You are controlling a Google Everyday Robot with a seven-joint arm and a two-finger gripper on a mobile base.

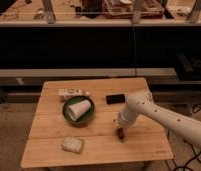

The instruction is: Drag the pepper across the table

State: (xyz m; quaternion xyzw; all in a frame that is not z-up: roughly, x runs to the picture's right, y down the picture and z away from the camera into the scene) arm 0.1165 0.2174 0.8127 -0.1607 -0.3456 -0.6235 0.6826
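The pepper [122, 134] is a tiny dark red-brown item on the light wooden table [144, 145], right of centre and toward the front. My gripper [120, 128] points down at the end of the white arm that reaches in from the right. It sits directly over the pepper and seems to touch it. The gripper's tip hides part of the pepper.
A green plate [66, 114] with a white cup [79, 110] lying on it sits left of centre. A black slab [116, 99] lies behind the gripper. A white packet [73, 92] is at the back left. A pale sponge-like block [72, 144] is at the front left.
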